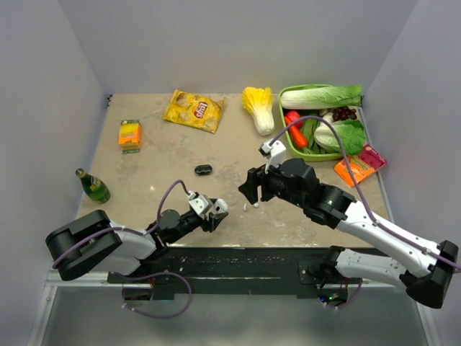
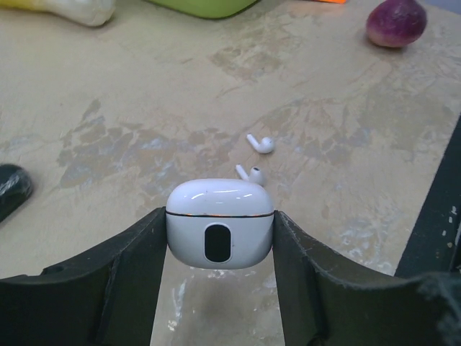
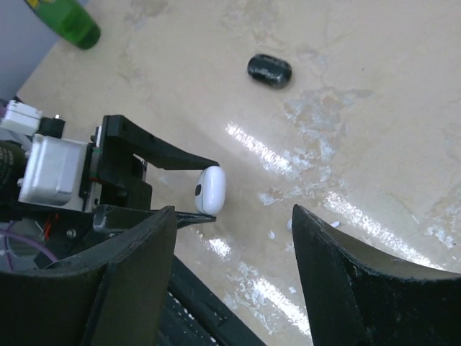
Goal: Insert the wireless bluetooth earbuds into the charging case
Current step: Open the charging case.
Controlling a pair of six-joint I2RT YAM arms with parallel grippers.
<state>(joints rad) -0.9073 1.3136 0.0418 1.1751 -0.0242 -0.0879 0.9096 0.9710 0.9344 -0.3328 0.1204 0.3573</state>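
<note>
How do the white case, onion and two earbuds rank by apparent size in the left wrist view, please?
1. White case, though nearest the camera.
2. Onion, farther off, so unsure.
3. Far earbud and near earbud, alike.

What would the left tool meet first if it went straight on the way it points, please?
Likely the green vegetable basket on the table, well beyond the white case the left tool grips; depth is unclear.
</note>
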